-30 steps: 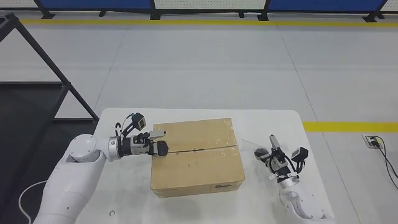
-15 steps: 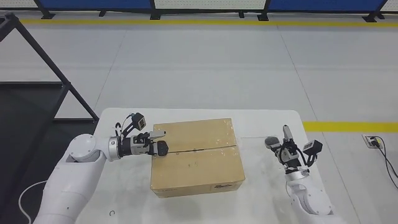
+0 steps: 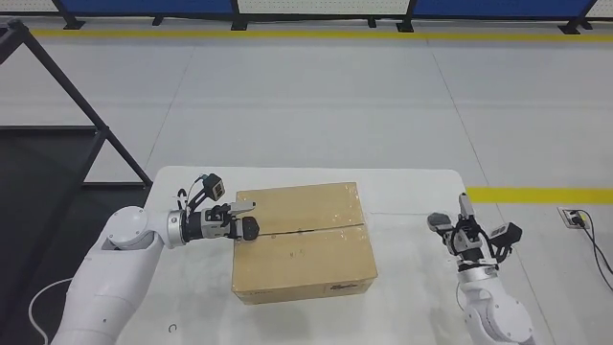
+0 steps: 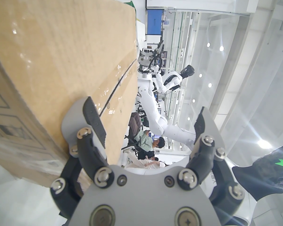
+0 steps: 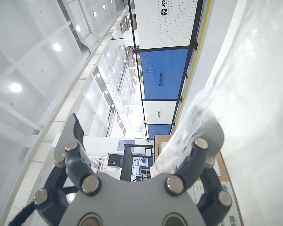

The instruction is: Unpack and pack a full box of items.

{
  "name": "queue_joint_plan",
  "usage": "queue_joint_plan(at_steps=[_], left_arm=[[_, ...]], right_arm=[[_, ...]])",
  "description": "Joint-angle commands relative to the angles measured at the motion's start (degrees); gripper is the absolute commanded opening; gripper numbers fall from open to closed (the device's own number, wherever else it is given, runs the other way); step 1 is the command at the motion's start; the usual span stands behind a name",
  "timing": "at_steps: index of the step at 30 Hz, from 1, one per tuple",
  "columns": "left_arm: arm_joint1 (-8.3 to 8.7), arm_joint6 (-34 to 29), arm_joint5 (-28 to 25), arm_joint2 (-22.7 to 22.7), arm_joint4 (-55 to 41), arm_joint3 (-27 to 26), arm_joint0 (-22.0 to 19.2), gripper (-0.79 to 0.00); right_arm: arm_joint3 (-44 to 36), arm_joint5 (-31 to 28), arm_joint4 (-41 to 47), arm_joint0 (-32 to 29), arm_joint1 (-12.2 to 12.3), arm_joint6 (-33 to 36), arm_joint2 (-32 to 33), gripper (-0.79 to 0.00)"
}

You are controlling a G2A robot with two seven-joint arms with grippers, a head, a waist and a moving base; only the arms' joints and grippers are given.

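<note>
box (image 3: 302, 240): shut, mid table (image 3: 192, 278).
left gripper (image 3: 251, 229): wide, empty, at the seam's left end.
right gripper (image 3: 452, 218): wide, empty, well apart from box.
done: nothing yet, i judge.
to do: opening, unpacking, repacking.

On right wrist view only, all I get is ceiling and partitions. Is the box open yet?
Observer: No. The box is shut, its two top flaps meeting at a seam across the middle.
Operator: Where's the left gripper?
Observer: The left gripper is at the box's top edge, at one end of that seam, jaws open and holding nothing.
</note>
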Motion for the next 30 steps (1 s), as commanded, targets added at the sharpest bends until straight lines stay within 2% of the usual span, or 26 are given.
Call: queue_joint_plan(at_steps=[1, 7, 14, 24, 30], left_arm=[[0.0, 0.0, 0.0, 0.0, 0.0, 0.0, 0.0, 0.0], [0.0, 0.0, 0.0, 0.0, 0.0, 0.0, 0.0, 0.0], [0.0, 0.0, 0.0, 0.0, 0.0, 0.0, 0.0, 0.0], [0.0, 0.0, 0.0, 0.0, 0.0, 0.0, 0.0, 0.0], [0.0, 0.0, 0.0, 0.0, 0.0, 0.0, 0.0, 0.0]], right_arm=[[-0.6, -0.3, 0.3, -0.3, 0.0, 0.7, 0.6, 0.0], [-3.7, 0.2, 0.5, -0.3, 0.1, 4.5, 1.8, 0.0], [-10.6, 1.7, -3.4, -1.1, 0.1, 5.5, 1.4, 0.0], [-25.1, 3.3, -13.2, -6.0, -0.1, 5.1, -1.6, 0.0], [-31.8, 4.4, -19.7, -8.2, -0.5, 2.1, -4.5, 0.0]])
